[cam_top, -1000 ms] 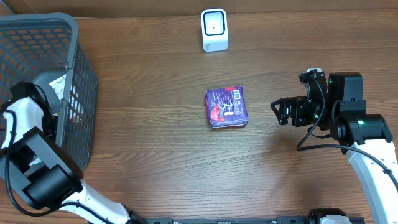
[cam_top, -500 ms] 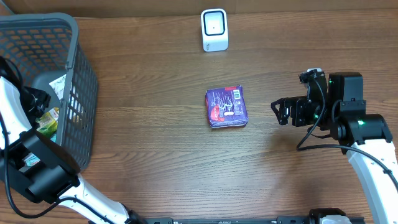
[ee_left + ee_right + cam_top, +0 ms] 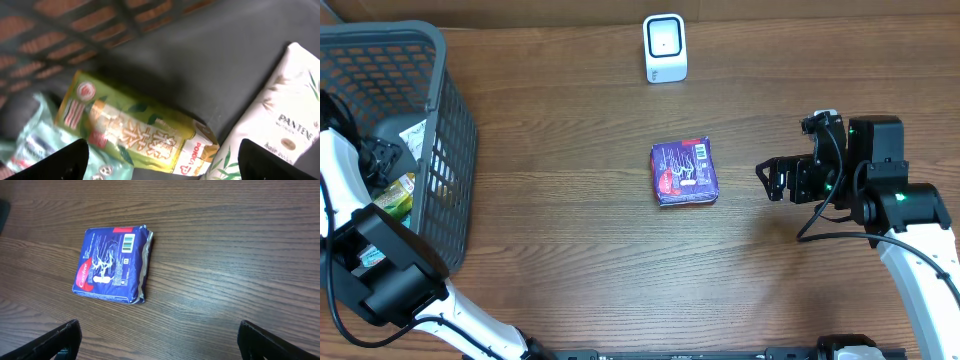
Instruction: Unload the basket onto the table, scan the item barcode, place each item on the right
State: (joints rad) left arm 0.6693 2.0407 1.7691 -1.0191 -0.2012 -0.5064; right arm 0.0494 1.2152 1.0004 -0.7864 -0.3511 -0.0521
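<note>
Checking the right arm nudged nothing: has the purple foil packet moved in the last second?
No. The purple foil packet lies where it was, same gap below the white box-shaped scanner.

basket (image 3: 448, 170) cut off at overhead's left edge | white Pantene pack (image 3: 282, 125) cropped right, teal packet (image 3: 25, 142) cropped lower left, left wrist view | mesh (image 3: 75, 22) blurred there | purple pack (image 3: 684, 172) print too small overhead

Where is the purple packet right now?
Overhead view: the purple packet lies centre-frame, below the white scanner and left of the right gripper.
</note>
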